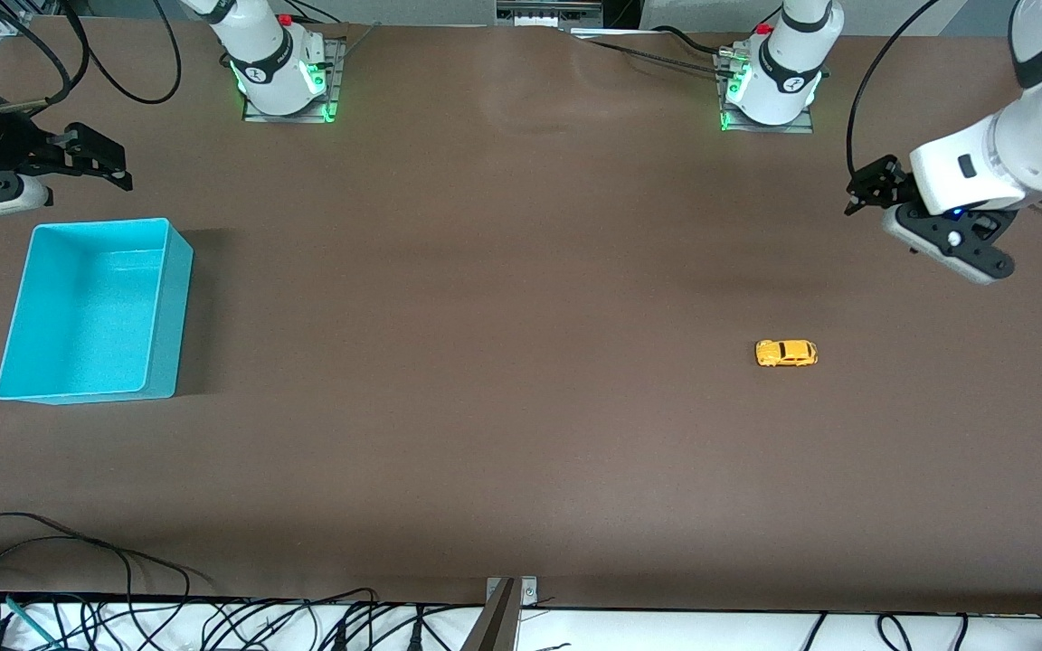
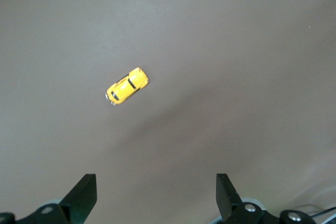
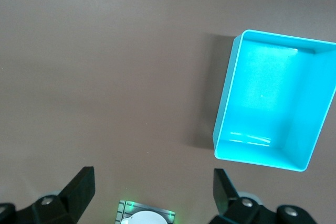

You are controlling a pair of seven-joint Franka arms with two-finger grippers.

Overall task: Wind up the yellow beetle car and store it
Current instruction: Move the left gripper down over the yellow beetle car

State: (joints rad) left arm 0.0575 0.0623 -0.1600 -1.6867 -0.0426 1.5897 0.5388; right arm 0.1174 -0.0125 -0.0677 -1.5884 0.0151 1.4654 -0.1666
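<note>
1. The left gripper point(image 1: 874, 185) hangs in the air over the bare table at the left arm's end, its fingers point(image 2: 84, 195) spread wide and holding nothing.
2. The right gripper point(image 1: 100, 163) hangs over the table at the right arm's end, just beside the bin's edge nearest the bases; its fingers point(image 3: 79, 190) are also spread wide and empty.
3. The car point(image 1: 786, 353) sits on its wheels on the brown table point(image 1: 503, 407), toward the left arm's end, nearer to the front camera than the spot under the left gripper.
4. The car lies lengthwise along the table, and nothing touches it.
5. In the left wrist view the car point(image 2: 127, 86) shows whole, yellow with dark windows, well apart from both fingertips.
6. The turquoise bin point(image 1: 33, 380) stands open at the right arm's end of the table, well apart from the car.
7. In the right wrist view the bin point(image 3: 226, 108) shows only its own floor and walls inside.
8. Both arm bases stand along the table's edge farthest from the front camera, lit green at the foot.
9. Black cables point(image 1: 78, 579) lie along the table's edge nearest the front camera.
</note>
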